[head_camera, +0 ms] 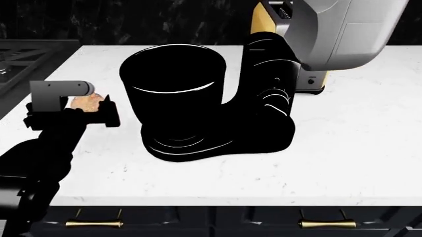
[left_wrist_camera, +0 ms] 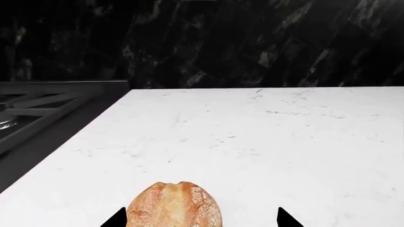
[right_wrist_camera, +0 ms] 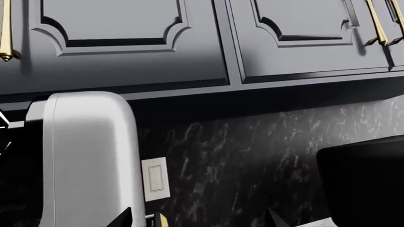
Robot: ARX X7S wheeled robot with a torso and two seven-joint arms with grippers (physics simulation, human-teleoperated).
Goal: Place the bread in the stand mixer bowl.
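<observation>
The bread [left_wrist_camera: 175,205] lies on the white marble table [left_wrist_camera: 265,142], between the two dark fingertips [left_wrist_camera: 116,219] of the left pincer [left_wrist_camera: 200,221]. In the left wrist view the roll sits against one fingertip, with a clear gap to the other, so the pincer stands released around it, not clenched. In the head view the bread [head_camera: 86,102] shows as a small tan patch at the left pincer [head_camera: 99,106], just beside the stand mixer bowl [head_camera: 173,84] and outside it. The bowl stands upright on the black stand mixer [head_camera: 264,98], mid-table. A silver-and-gold toaster [head_camera: 290,49] stands behind the mixer, partly hidden by the mixer's raised head. A stove [left_wrist_camera: 44,109] adjoins the table on the bread's side. The right pincer [right_wrist_camera: 202,220] is raised toward the grey wall cabinets [right_wrist_camera: 189,38] and dark backsplash; only its fingertips show, spread apart with nothing between them.
</observation>
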